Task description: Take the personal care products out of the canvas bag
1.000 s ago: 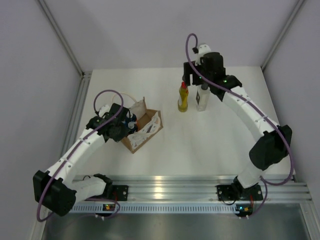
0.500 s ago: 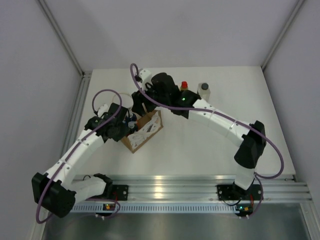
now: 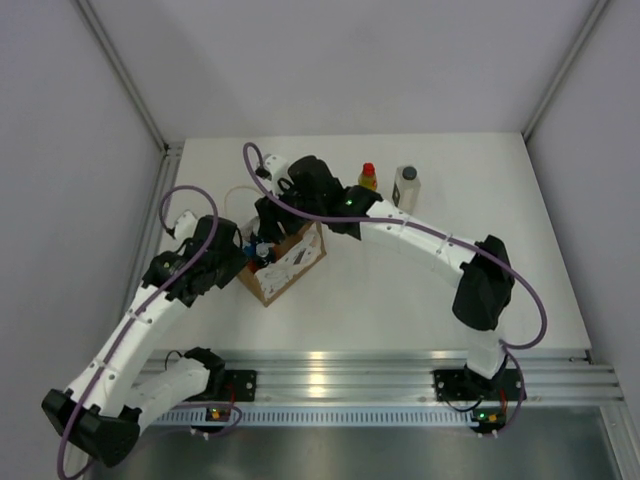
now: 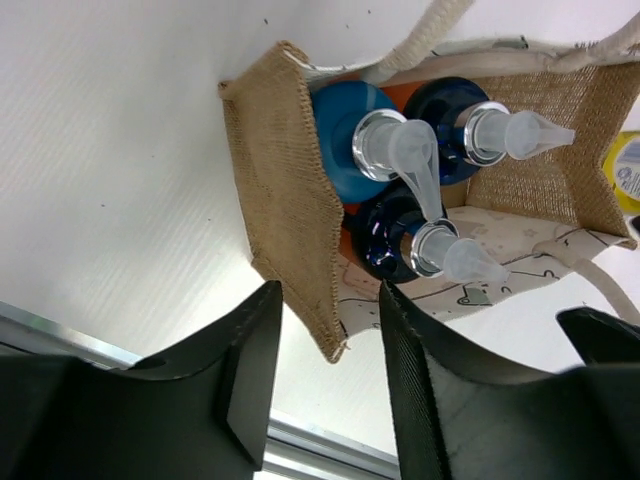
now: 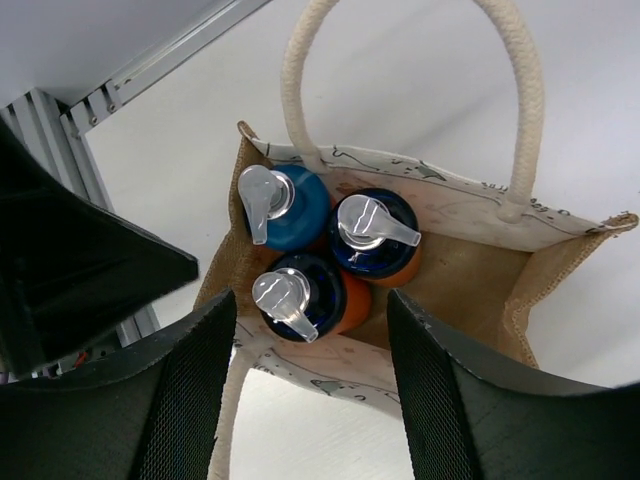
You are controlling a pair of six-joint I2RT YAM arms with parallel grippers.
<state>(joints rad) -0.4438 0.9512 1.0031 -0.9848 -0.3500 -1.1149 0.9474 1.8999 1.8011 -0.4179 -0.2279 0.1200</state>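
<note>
With our right gripper (image 5: 312,400) and left gripper (image 4: 335,390) both open and empty at the canvas bag (image 5: 470,270), we should pin its left wall and lift one of the pump bottles (image 5: 365,235) crowded inside straight up.

You look down on white table top (image 3: 400,300), matte, fine ribbed grain in your left wrist view. Pale grey-lilac panels box it in: left wall panel (image 3: 60,200), back wall panel (image 3: 340,60), right wall panel (image 3: 600,200). Silver left post (image 3: 125,75) and right post (image 3: 565,68) climb from back corners. Aluminium rail (image 3: 350,368) spans near edge, bright glare near its middle. Slotted strip (image 3: 350,413) just below; dull grey metal sheet (image 3: 400,455) under that. Light soft, even; shadows faint.
</note>
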